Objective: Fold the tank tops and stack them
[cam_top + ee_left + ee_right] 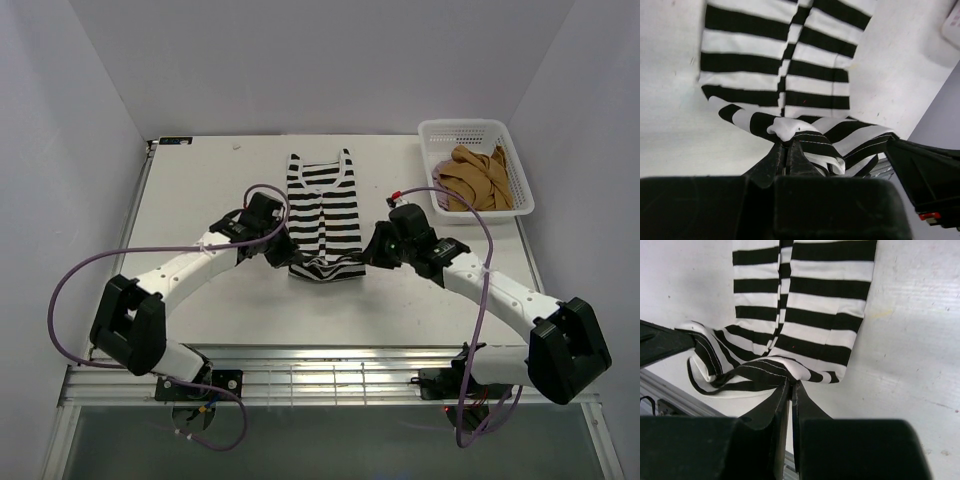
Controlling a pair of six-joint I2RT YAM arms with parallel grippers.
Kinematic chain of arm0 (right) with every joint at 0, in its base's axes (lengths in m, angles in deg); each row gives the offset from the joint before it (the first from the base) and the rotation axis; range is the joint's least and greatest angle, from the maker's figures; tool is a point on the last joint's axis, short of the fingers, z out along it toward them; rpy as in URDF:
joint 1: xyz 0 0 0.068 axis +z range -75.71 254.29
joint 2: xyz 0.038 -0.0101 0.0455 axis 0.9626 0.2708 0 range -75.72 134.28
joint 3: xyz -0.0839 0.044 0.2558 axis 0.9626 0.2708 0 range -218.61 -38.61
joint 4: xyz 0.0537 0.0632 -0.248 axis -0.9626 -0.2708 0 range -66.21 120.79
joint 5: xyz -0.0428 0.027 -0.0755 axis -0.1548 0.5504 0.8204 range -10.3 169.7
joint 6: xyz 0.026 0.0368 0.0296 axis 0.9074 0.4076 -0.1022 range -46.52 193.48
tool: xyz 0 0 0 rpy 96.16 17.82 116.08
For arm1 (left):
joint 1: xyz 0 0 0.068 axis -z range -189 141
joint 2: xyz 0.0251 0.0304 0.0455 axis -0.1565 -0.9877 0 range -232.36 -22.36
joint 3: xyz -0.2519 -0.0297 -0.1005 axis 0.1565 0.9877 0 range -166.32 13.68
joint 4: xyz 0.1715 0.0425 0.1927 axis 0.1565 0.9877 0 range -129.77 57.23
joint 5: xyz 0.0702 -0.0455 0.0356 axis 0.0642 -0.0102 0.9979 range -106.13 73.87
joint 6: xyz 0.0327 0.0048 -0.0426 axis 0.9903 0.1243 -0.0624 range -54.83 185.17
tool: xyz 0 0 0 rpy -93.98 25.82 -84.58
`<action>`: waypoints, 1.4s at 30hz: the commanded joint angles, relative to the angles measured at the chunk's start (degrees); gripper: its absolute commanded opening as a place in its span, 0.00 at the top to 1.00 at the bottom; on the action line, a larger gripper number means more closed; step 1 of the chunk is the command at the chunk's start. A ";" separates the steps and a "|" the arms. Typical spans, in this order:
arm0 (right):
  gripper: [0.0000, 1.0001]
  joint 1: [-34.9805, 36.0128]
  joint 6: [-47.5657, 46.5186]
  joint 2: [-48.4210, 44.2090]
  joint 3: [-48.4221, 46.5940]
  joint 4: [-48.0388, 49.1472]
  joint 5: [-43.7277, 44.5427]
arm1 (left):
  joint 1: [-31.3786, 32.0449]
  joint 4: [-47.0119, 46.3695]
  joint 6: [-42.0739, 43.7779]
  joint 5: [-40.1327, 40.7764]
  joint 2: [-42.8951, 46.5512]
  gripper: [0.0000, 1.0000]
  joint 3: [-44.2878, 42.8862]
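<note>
A black-and-white striped tank top (322, 205) lies lengthwise in the middle of the table, straps at the far end. Its near hem is lifted and bunched. My left gripper (291, 256) is shut on the hem's left corner (785, 129). On the opposite side my right gripper (364, 256) is shut on the hem's right corner (790, 375). Between the two grippers the lifted hem sags in a fold (326, 270). A tan-brown tank top (482, 178) lies crumpled in the basket. A pinkish-purple top shows beside it.
A white mesh basket (470, 130) stands at the far right corner of the white table (200, 190). The table's near edge meets a metal rail (330, 375) just behind the grippers. Grey walls close in on both sides.
</note>
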State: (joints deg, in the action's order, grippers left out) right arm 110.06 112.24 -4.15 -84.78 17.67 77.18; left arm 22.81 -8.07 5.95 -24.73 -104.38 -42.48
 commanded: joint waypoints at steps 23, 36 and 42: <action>0.92 -11.51 -14.86 19.57 -21.58 10.93 -8.46 | -9.40 -1.02 10.61 2.81 -18.79 1.00 -25.05; 0.92 -13.44 -14.86 29.41 -27.83 12.33 -10.22 | -11.25 -2.26 14.66 1.13 -28.19 1.00 -32.96; 0.92 -14.41 -14.77 34.24 -31.17 12.33 -11.54 | -11.95 -2.61 15.45 1.39 -30.48 1.00 -34.10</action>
State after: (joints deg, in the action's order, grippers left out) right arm 96.24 98.32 28.61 -112.54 27.26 67.01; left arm 11.57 -9.64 20.17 -23.02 -135.44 -74.19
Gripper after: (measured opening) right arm 0.084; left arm 0.029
